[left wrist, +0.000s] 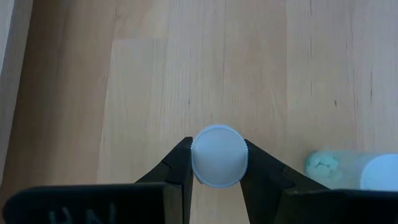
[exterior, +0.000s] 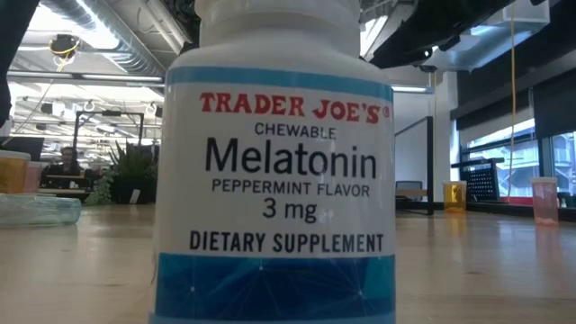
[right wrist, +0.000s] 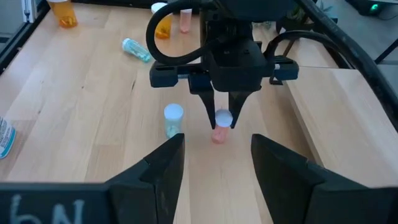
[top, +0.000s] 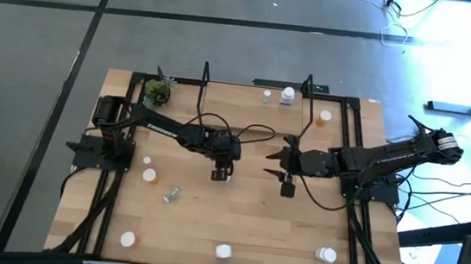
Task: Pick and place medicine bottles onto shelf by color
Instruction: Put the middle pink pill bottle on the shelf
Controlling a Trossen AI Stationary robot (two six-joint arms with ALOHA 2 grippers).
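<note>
Several medicine bottles (top: 222, 251) lie scattered on tabletop (top: 236, 219), few near shelf (top: 256, 95) | left end effector (right wrist: 222, 121) clamps pink white-capped bottle (right wrist: 221, 132) mid-table | right end effector (right wrist: 214, 163) empty, parted | most sorting remains

The middle of the light wooden bench (top: 236, 219) lies bare between the two dark arms, wide enough for a pass. The left gripper (top: 221, 174) blocks part of it: its fingers (left wrist: 176, 167) are clamped on the white cap of a small pink-bodied bottle (right wrist: 221, 127), and a pale green bottle with a white cap (right wrist: 173, 121) stands just beside it. The right gripper (top: 286, 186) hangs close by with fingers parted. A clear green bottle lying on its side (top: 172, 195) sits near the left gripper. Along the front edge, white-capped bottles (top: 223, 251) stand well apart. The light-wood shelf board (top: 248, 94) is bounded by black upright frames (top: 205, 75).
</note>
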